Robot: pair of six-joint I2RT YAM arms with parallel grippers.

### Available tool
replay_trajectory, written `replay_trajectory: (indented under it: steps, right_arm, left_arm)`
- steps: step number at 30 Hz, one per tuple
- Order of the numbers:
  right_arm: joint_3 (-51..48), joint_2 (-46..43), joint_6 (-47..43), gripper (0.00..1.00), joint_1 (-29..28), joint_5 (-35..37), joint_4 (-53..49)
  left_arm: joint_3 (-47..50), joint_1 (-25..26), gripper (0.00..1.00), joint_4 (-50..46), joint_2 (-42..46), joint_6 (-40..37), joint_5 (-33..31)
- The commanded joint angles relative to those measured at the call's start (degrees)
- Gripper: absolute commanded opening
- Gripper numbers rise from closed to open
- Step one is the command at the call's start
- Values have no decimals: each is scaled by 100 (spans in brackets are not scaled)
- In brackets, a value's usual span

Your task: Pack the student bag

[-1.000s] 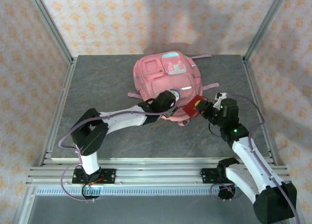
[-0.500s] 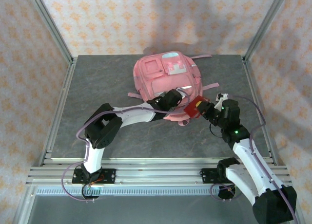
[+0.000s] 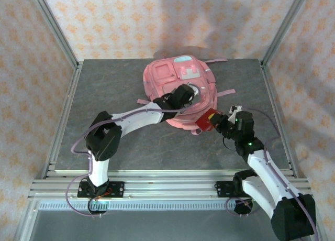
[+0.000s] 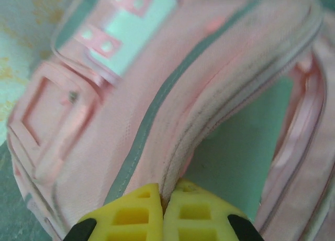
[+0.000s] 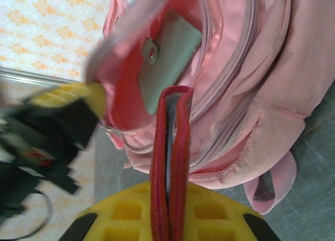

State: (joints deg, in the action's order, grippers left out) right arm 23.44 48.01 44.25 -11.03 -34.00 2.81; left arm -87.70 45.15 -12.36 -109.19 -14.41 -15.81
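**A:** Start nearest you. Your right gripper (image 3: 213, 121) sits right of the table's middle, and its yellow fingers (image 5: 125, 215) are clamped hard on a red notebook (image 5: 170, 141). The right wrist view looks along the notebook's thin edge: two red covers with a grey strip between them.

**B:** Agreed. The notebook's far end sits at the open mouth of the student bag (image 3: 180, 84), just over the zip lip. Whether it touches the fabric there, I cannot tell you.

**A:** One step further out is your left gripper (image 4: 163, 196). Its two yellow pads (image 4: 131, 212) are pressed together with the bag's zip edge pinched between them. They hold the grey-trimmed flap lifted, so the mouth gapes.

**B:** From the right wrist you can see into that gap. A grey-green pouch (image 5: 167, 57) with a small metal clasp lies inside the pink compartment. The left wrist view shows a smooth teal-green surface in the opening, but I cannot tell you whether that is lining or the pouch.

**A:** A pink strap loop (image 5: 272, 183) rests on the table (image 3: 104, 94) at the bag's near end.

**B:** The bag itself lies with its front patches up in the far half of the table. It sits close to the far edge and about midway between the left and right edges. Its pink straps stick out to either side.
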Motion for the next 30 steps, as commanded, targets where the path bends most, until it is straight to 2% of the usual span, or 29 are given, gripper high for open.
replay_trajectory:
  steps: [1,11,14,18,24,30]
  right_arm:
    - [14,216,352,0,29,-280,958]
    - [227,981,1059,0,22,-166,2221]
    - [289,1188,1346,0,27,190,2090]
    - [390,1521,1569,0,27,471,1829]
    - [390,2191,2114,0,26,289,3017]
    - [745,2777,2383,0,9,539,3280]
  left_arm:
    - [-759,-28,0,-314,439,535,406]
    - [-1525,117,0,-973,214,1044,847]
    - [-1607,193,0,-1017,214,1159,924]
    - [-1649,209,0,-1092,166,1198,896]
    - [-1506,257,0,-1040,154,1357,1115]
    - [-1238,291,0,-848,187,1592,1374]
